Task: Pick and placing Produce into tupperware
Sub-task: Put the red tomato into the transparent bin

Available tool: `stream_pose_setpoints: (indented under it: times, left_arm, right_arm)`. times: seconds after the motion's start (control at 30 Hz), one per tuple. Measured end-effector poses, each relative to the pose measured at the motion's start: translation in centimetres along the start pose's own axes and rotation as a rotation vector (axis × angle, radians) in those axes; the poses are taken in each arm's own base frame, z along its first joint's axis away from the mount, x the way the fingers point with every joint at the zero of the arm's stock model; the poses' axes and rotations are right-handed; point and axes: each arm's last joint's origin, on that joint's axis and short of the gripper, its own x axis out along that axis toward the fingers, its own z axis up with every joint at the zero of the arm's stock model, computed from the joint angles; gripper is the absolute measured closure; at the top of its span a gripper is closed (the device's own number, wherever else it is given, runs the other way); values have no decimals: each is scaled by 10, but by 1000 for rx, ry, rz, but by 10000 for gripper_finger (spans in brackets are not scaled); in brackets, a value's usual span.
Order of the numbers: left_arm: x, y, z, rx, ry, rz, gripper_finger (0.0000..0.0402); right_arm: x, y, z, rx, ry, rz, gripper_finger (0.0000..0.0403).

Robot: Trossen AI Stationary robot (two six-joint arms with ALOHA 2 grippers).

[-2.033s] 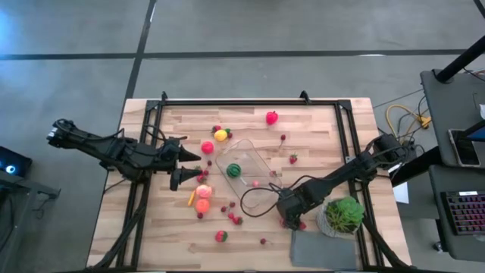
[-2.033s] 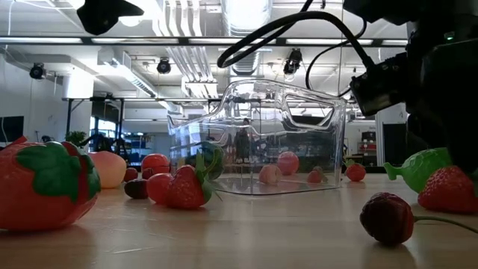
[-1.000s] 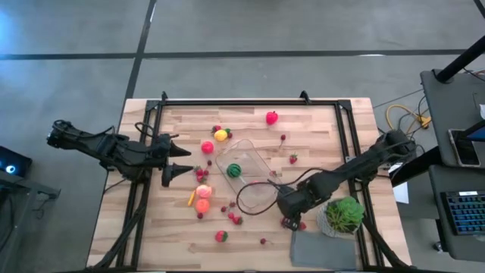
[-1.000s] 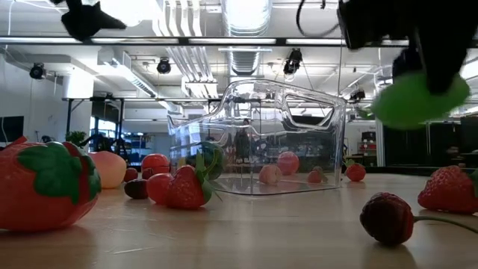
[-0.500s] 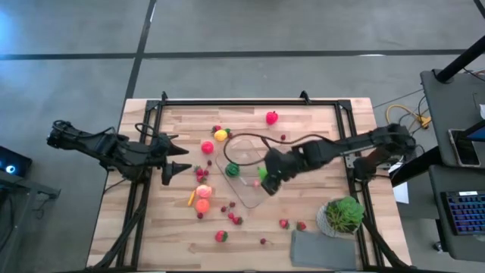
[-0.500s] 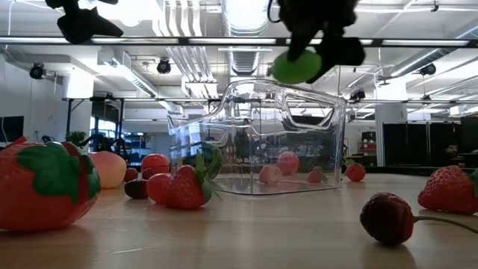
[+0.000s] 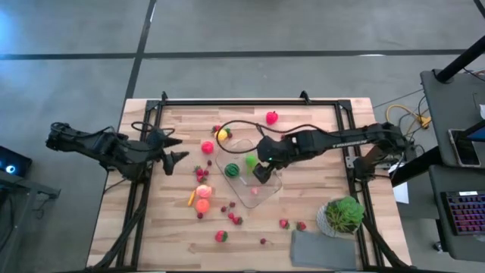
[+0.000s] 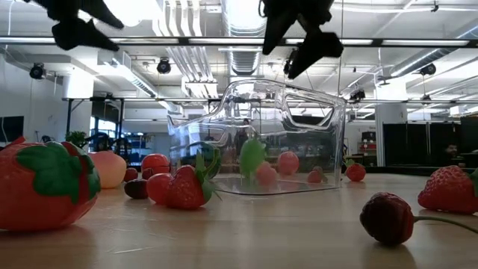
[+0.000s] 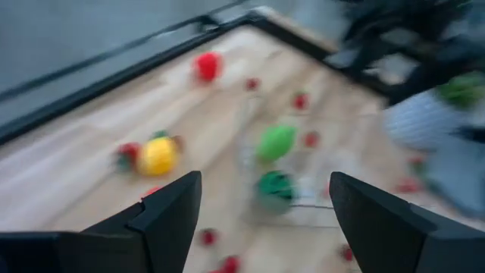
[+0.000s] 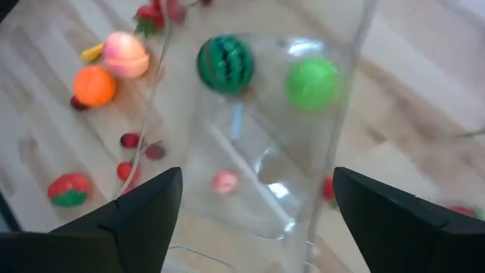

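Note:
The clear tupperware (image 7: 250,182) stands mid-table. Inside it are a striped dark-green melon (image 10: 226,64), a light-green piece (image 10: 312,83) beside it, and a small pink piece (image 10: 224,180). My right gripper (image 7: 261,165) hangs open above the tub (image 8: 258,134), its fingers spread over the rim and nothing between them (image 10: 258,173). My left gripper (image 7: 176,156) hovers open over the table's left side, pointing toward the tub (image 9: 265,176). More produce lies loose on the wood around the tub.
Loose produce: a red piece (image 7: 271,117) and a yellow one (image 7: 220,135) at the far side, peach and orange ones (image 7: 202,199) to the tub's left, and strawberries (image 7: 292,224) near right. A potted plant (image 7: 345,214) and a grey cloth (image 7: 322,249) sit near right.
My right gripper has carried the light-green piece up from the spot beside the potted plant and toward the table's left and far side, over the tub. There it has opened, and the piece has dropped into the tub beside the melon. My left gripper has turned slightly.

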Motion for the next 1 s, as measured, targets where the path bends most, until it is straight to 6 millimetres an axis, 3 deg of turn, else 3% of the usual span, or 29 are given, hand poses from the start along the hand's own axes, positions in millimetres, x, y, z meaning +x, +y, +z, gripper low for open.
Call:
stream_pose_setpoints:
  times: [0.17,0.4,0.6,0.8,1.0]
  left_arm:
    - [7,-2,-4,159,40,48,125]
    - [28,-20,-6,197,74,36,125]
    - [54,-23,-25,301,264,162,125]
    - [81,-12,-28,201,494,157,149]
    - [105,12,-8,234,460,136,181]
  right_arm:
    - [-21,-4,3,29,-10,-95,54]
    - [-43,-7,4,40,-4,-130,50]
    - [-53,-13,2,58,43,-187,49]
    - [-56,-18,-1,121,69,-233,49]
    - [-56,-19,-1,123,72,-235,49]
